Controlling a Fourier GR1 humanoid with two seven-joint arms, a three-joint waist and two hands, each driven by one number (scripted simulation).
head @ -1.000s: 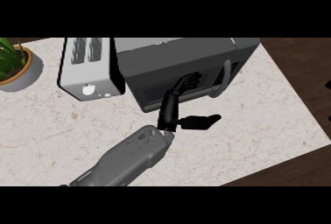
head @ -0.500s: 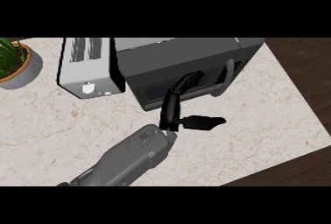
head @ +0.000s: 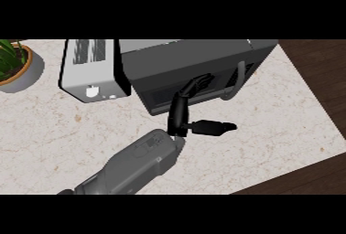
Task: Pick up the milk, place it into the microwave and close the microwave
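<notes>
Since a second ago, only slightly — left hand has pressed farther, fingers straight, against the microwave door, thumb splayed.

I see a white toaster standing on the pale speckled stone counter, near its back edge. At the far left a potted plant with green leaves in a tan pot is partly cut off by the frame edge. Dark wooden floor borders the counter on the right.

Single head view, steeply down, counter close
</notes>
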